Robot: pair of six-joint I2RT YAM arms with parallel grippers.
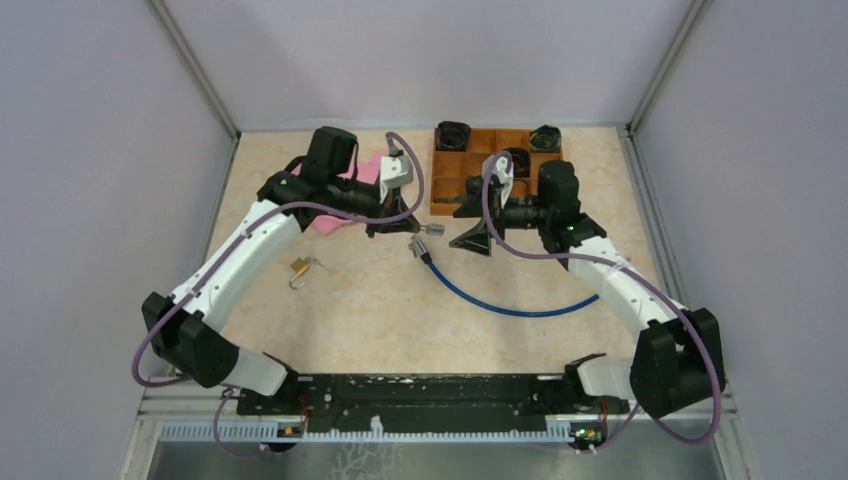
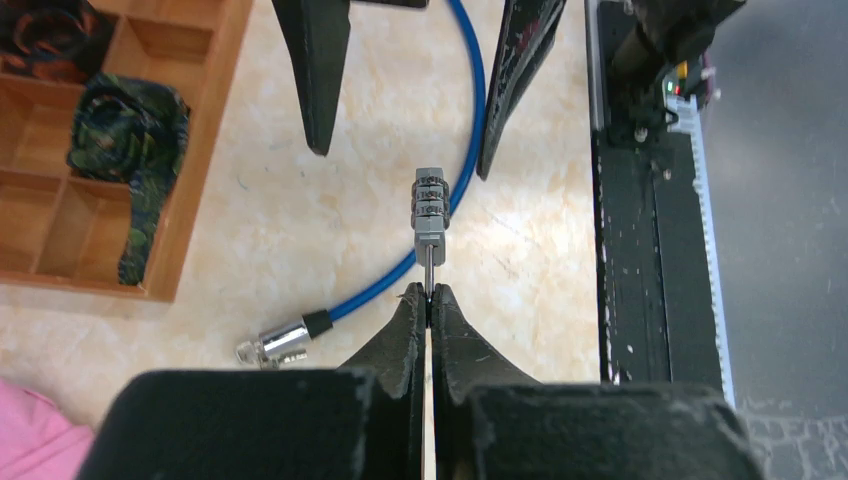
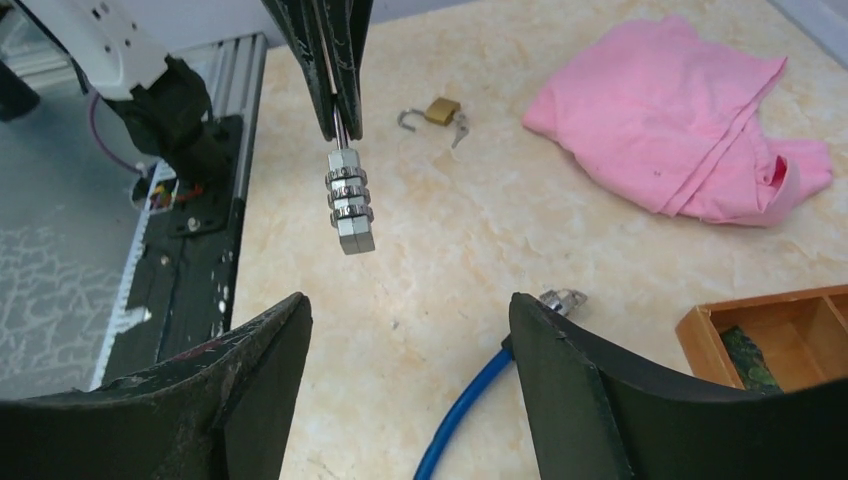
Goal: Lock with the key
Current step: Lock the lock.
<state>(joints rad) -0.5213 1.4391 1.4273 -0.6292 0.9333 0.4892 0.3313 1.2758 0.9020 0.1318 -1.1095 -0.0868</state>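
Two pincers: the left pincer (image 2: 428, 295) is pressed shut on the thin pin of a combination lock barrel (image 2: 430, 210). The right pincer (image 3: 408, 300) is spread wide and grips nothing, its fingers facing the barrel from just beyond it.
Barrel: it appears to be held clear of the worktop (image 1: 380, 320), with three dial rings showing.
Task's thing: the brass padlock (image 3: 440, 110) lies on the worktop beside the left arm, well apart from both pincers and touched by neither.
Shackle: swung out of the body (so the padlock reads as not locked).
Key: a small metal piece (image 3: 459, 128) sits at the padlock's body. It is probably the key in place, but it is too small to be sure.
Progress: none of the locking looks done. What seems to be left is reaching the padlock, pressing the shackle home and turning the key.
Other stock: a blue cable (image 1: 510, 308) curves across the worktop with its metal end (image 2: 280, 342) lying free. There is also a pink cloth (image 3: 690, 120) and a wooden tray (image 3: 700, 338) with dark items in some compartments.
Hidden or unclear: the dial figures are unreadable and the padlock's keyhole face is not shown. Both wrist views cut the tray off, and its contents cannot be identified. That the barrel belongs to the blue cable is only a guess.
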